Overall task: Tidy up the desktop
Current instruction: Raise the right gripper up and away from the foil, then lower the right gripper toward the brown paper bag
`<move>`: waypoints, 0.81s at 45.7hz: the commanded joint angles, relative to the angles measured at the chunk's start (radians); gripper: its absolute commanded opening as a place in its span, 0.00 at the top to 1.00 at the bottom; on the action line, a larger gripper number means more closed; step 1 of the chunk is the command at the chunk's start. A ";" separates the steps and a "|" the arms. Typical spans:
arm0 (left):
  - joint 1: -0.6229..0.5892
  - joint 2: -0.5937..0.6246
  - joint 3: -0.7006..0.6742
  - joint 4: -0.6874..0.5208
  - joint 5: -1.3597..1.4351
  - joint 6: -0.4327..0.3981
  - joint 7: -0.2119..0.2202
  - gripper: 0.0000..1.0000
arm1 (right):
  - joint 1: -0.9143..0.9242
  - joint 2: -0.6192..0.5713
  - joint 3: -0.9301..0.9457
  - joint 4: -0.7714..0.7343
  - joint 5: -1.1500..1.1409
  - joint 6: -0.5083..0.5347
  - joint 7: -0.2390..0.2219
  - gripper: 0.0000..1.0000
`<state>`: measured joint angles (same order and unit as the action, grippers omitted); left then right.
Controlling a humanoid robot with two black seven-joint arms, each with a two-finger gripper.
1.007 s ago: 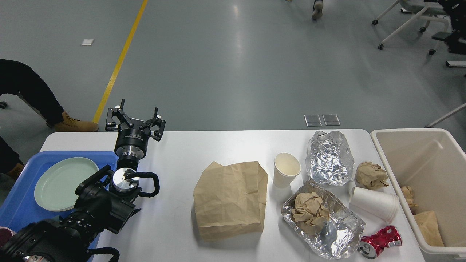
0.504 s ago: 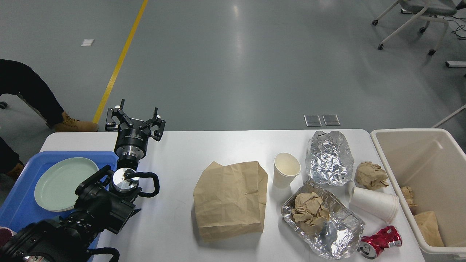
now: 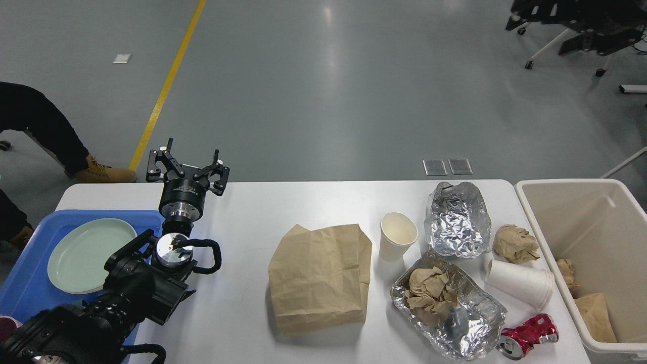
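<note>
The white desktop (image 3: pixel 242 303) spans the view. My left gripper (image 3: pixel 191 151) is open and empty above its far left edge, beside the blue tray (image 3: pixel 25 283) with a pale green plate (image 3: pixel 86 255). On the desktop lie a brown paper bag (image 3: pixel 318 275), an upright paper cup (image 3: pixel 397 235), crumpled foil (image 3: pixel 457 220), a foil tray (image 3: pixel 480 328) holding crumpled paper (image 3: pixel 429 293), a paper ball (image 3: pixel 514 243), a tipped white cup (image 3: pixel 520 283) and a crushed red can (image 3: pixel 528 334). My right gripper is partly in view at the top right.
A beige bin (image 3: pixel 596 227) stands at the right end with brown paper scraps (image 3: pixel 596 313) inside. A person's legs and boots (image 3: pixel 103 174) are beyond the table at the left. My right gripper (image 3: pixel 581 20) is by the chair at the top right.
My left arm and the things on the desktop have not moved. At the top right, my right gripper has come into view by the chair.
</note>
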<state>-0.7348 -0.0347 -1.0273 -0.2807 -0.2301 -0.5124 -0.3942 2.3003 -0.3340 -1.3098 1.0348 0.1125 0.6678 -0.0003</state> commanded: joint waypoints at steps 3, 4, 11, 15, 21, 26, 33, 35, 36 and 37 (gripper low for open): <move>0.000 -0.001 0.000 0.000 0.000 0.000 0.000 0.03 | 0.070 0.118 -0.028 0.045 -0.001 0.218 -0.003 0.00; 0.000 -0.001 0.001 0.000 0.000 0.000 0.000 0.03 | 0.076 0.131 -0.029 0.045 -0.001 0.255 -0.003 0.00; 0.000 -0.001 0.001 0.000 0.000 0.000 0.000 0.03 | 0.103 0.177 -0.028 0.045 -0.071 0.292 -0.003 0.00; 0.000 -0.001 0.000 0.000 0.000 0.000 0.000 0.03 | 0.116 0.202 -0.028 0.044 -0.114 0.292 -0.003 0.00; 0.000 -0.001 0.001 0.000 0.000 0.000 0.000 0.03 | 0.125 0.213 -0.028 0.045 -0.149 0.292 -0.003 0.00; 0.000 0.001 0.001 0.000 0.000 0.000 0.000 0.03 | 0.126 0.213 -0.020 0.048 -0.172 0.292 -0.003 0.00; 0.000 -0.001 0.000 0.000 0.000 0.000 0.000 0.03 | 0.131 0.217 -0.029 0.045 -0.182 0.292 -0.003 0.00; 0.000 -0.001 0.001 0.000 0.000 0.000 0.000 0.03 | 0.140 0.213 -0.029 0.044 -0.188 0.292 -0.003 0.00; 0.000 -0.001 0.000 0.000 0.000 0.000 0.000 0.03 | 0.143 0.211 -0.029 0.044 -0.189 0.292 -0.003 0.00; 0.000 -0.001 0.000 0.000 0.000 0.000 0.000 0.03 | 0.143 0.210 -0.029 0.044 -0.189 0.292 -0.003 0.00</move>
<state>-0.7348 -0.0349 -1.0274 -0.2807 -0.2301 -0.5124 -0.3942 2.4321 -0.1172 -1.3370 1.0842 -0.0681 0.9600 -0.0030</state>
